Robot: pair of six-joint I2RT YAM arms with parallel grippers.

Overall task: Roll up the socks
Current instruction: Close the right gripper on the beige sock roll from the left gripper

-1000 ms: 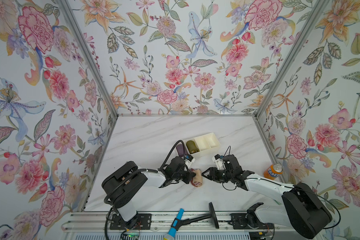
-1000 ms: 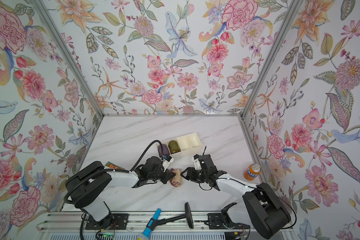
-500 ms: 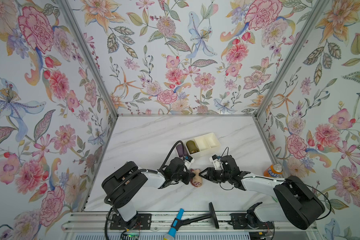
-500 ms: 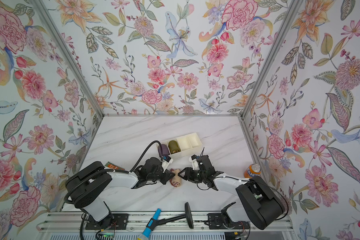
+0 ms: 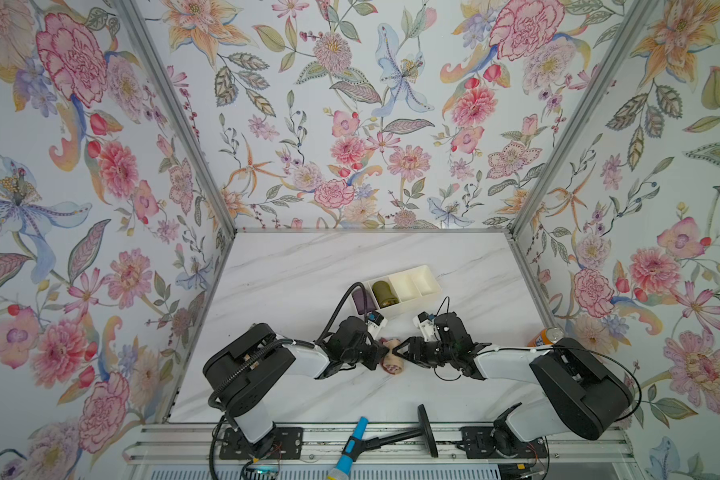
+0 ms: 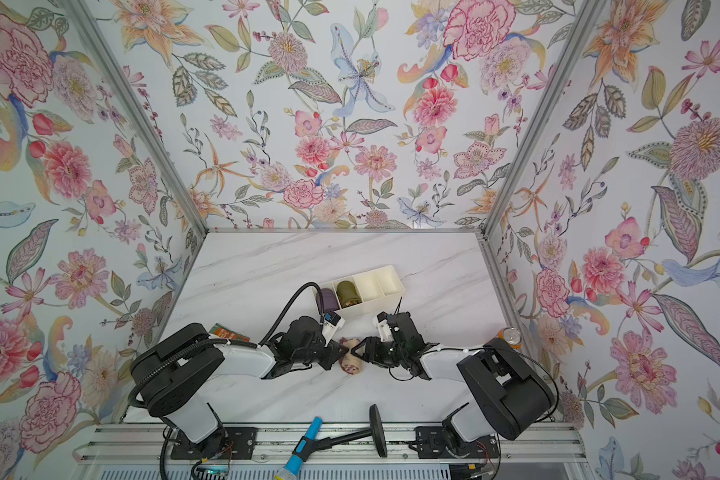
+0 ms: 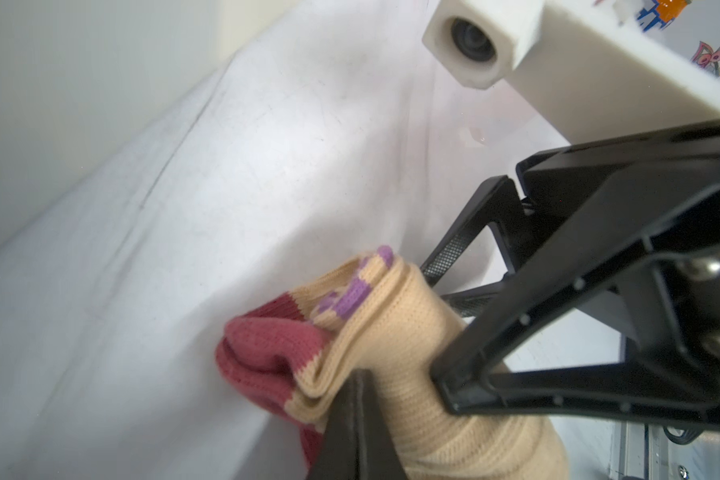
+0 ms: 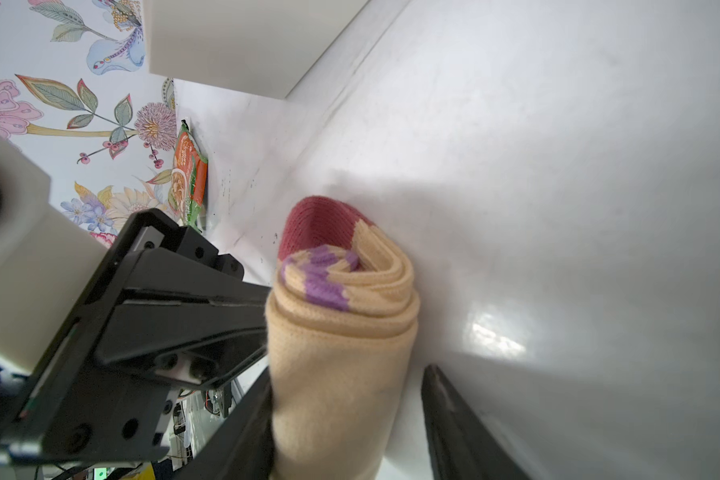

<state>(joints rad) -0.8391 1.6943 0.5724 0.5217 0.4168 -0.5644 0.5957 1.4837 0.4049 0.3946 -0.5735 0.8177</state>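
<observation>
1. The socks lie as a short roll on the table, toward its 6 o'clock edge. The tray is at their 12.
2. The left gripper, at the roll's 9 o'clock, is closed with its tip against the knit. Whether it nips a layer, I cannot tell.
3. The right gripper, at 3 o'clock, stands parted astride the roll, one finger touching and the other just clear.
4. The knit looks light, soft and springy, and would likely unwind if freed. Squeeze across the mid-barrel through all layers, not the loose maroon end.
</observation>
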